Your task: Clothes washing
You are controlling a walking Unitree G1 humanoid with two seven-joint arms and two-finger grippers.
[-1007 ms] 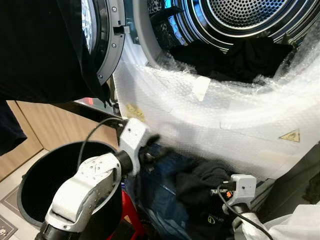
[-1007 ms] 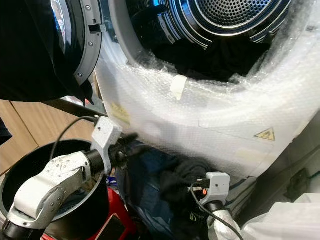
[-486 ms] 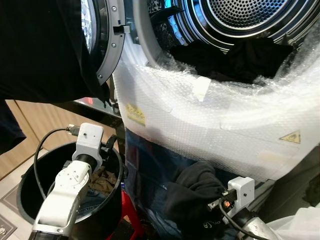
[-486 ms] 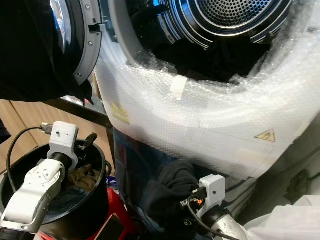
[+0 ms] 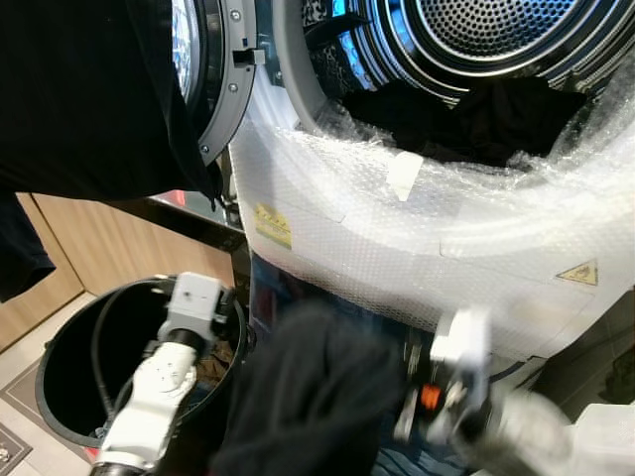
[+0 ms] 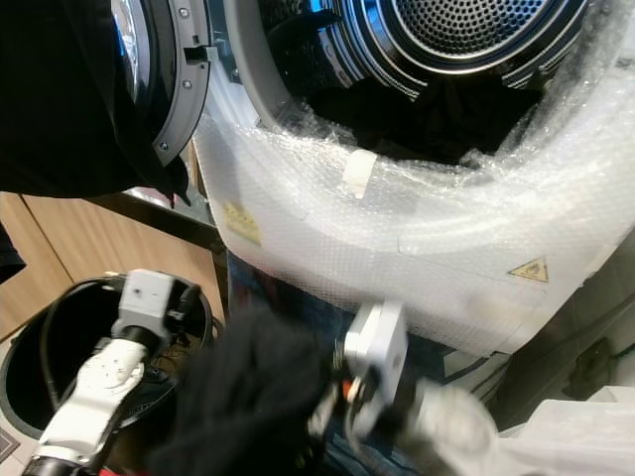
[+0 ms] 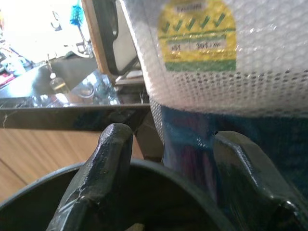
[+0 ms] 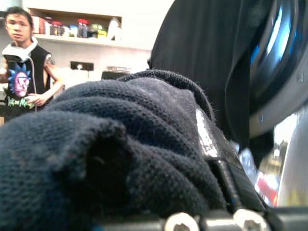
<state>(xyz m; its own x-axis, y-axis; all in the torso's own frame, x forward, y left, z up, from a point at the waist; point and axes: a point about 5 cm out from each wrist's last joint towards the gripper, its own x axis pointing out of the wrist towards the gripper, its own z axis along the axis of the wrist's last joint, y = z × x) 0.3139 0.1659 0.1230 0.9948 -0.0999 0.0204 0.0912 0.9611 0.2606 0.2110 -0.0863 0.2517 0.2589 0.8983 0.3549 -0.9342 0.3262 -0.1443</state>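
Observation:
The washer drum (image 5: 476, 30) stands open, with dark clothes (image 5: 466, 114) lying at its mouth. My right gripper (image 5: 397, 402), blurred, is shut on a black knit garment (image 5: 308, 397) held in front of the machine. That garment (image 8: 106, 144) drapes over the fingers (image 8: 216, 149). The left gripper (image 7: 168, 139) is open with nothing between its fingers, above the rim of the black basket (image 5: 60, 347). It faces a blue cloth (image 5: 298, 297) that hangs below the bubble wrap. A few clothes (image 5: 208, 362) lie in the basket.
Bubble wrap (image 5: 417, 238) covers the washer's front. The round door (image 5: 213, 89) is swung open to the left, with a large black garment (image 5: 79, 99) hanging over it. A person (image 8: 21, 72) stands in the background of the right wrist view. Wooden cabinets (image 5: 109, 253) are behind the basket.
My right arm has swung up and left with the black garment, fast enough to blur. The left gripper has moved from the blue cloth to above the basket.

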